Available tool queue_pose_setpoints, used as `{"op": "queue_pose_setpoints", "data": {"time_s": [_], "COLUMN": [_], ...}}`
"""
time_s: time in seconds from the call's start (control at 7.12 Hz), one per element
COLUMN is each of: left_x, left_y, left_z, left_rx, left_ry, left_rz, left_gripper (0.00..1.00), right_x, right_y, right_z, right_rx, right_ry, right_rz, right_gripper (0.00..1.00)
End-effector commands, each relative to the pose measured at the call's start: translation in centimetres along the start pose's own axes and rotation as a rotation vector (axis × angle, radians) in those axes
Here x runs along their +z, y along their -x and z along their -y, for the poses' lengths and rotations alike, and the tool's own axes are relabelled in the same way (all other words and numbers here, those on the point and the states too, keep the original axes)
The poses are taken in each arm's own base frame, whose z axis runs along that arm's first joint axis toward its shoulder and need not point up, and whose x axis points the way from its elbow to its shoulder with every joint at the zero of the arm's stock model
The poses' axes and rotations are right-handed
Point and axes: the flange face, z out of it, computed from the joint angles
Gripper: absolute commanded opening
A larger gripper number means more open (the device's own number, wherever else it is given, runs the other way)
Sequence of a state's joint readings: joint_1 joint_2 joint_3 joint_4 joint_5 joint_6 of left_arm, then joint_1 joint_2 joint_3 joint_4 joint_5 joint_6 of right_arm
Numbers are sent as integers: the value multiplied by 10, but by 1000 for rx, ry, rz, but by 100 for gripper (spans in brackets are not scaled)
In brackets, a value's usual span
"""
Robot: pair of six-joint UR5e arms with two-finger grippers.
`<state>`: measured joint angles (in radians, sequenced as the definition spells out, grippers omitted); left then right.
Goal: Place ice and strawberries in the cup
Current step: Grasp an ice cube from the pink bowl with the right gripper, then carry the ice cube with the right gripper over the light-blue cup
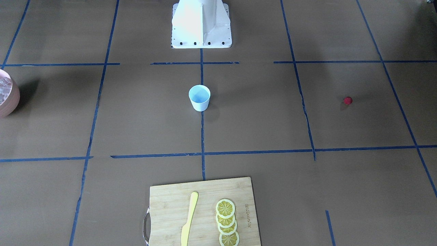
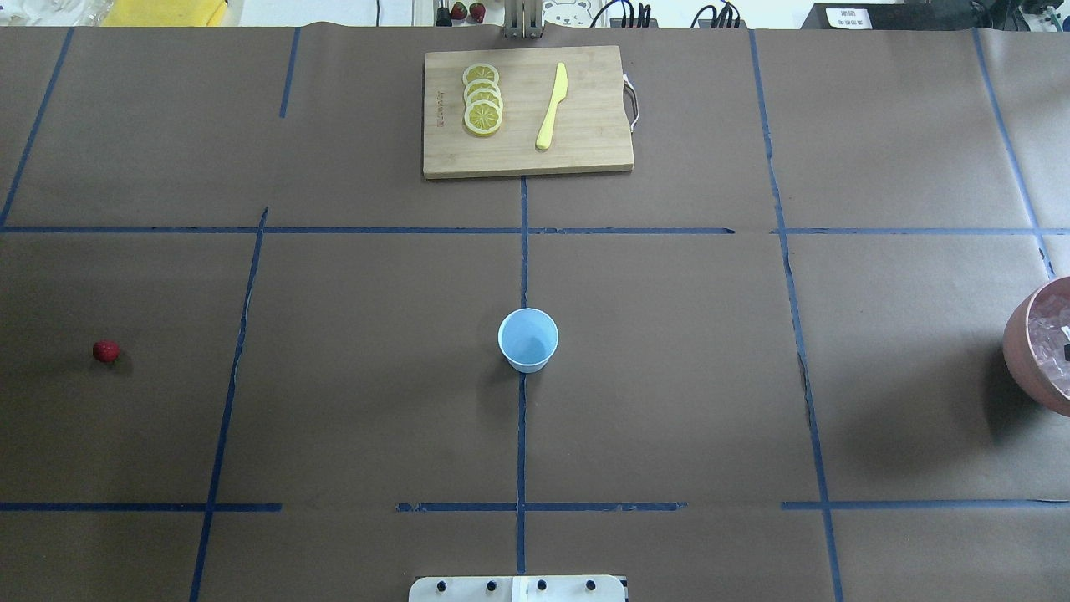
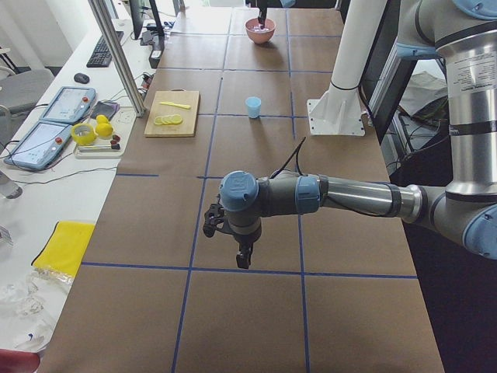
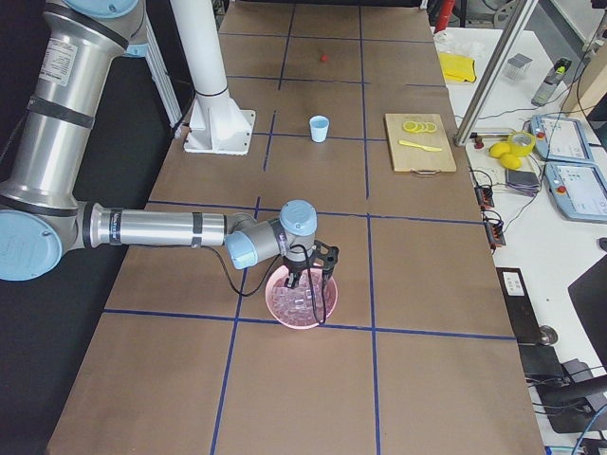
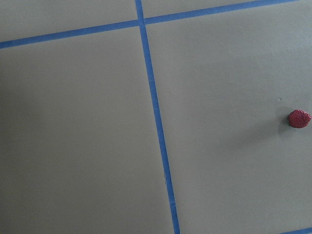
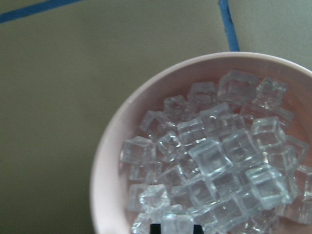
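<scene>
The pale blue cup (image 2: 528,339) stands upright and empty at the table's middle, also in the front view (image 1: 199,98). The red strawberry (image 2: 105,351) lies alone on the robot's left side and shows in the left wrist view (image 5: 299,118). My left gripper (image 3: 244,260) hangs above the table near it; I cannot tell if it is open. Clear ice cubes (image 6: 214,161) fill the pink bowl (image 6: 105,161) at the robot's right edge (image 2: 1024,351). My right gripper (image 6: 176,228) is down in the bowl (image 4: 308,289), its fingertips (image 6: 155,227) closed against one cube.
A wooden cutting board (image 2: 585,142) at the far side holds lemon slices (image 2: 482,100) and a yellow knife (image 2: 552,104). The robot's white base (image 1: 201,30) stands at the near edge. Blue tape lines cross the brown table.
</scene>
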<state>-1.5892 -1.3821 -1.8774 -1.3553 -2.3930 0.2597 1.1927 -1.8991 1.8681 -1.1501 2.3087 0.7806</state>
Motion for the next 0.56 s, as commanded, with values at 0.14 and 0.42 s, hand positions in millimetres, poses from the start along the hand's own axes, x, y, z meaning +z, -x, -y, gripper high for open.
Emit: {"op": "queue_pose_setpoints", "data": {"time_s": [0.14, 0.42], "left_x": [-3, -1], "left_y": [-9, -8], "left_z": [2, -3], "left_rx": [2, -3], "left_ry": [-21, -18], "left_rz": [-62, -68], "left_gripper": [100, 100], "right_x": [-70, -61], "right_y": [104, 237], "right_z": [-40, -57], "right_rx": [35, 85], "right_ry": [-54, 32], "right_rz": [130, 241], "right_gripper": [0, 0]}}
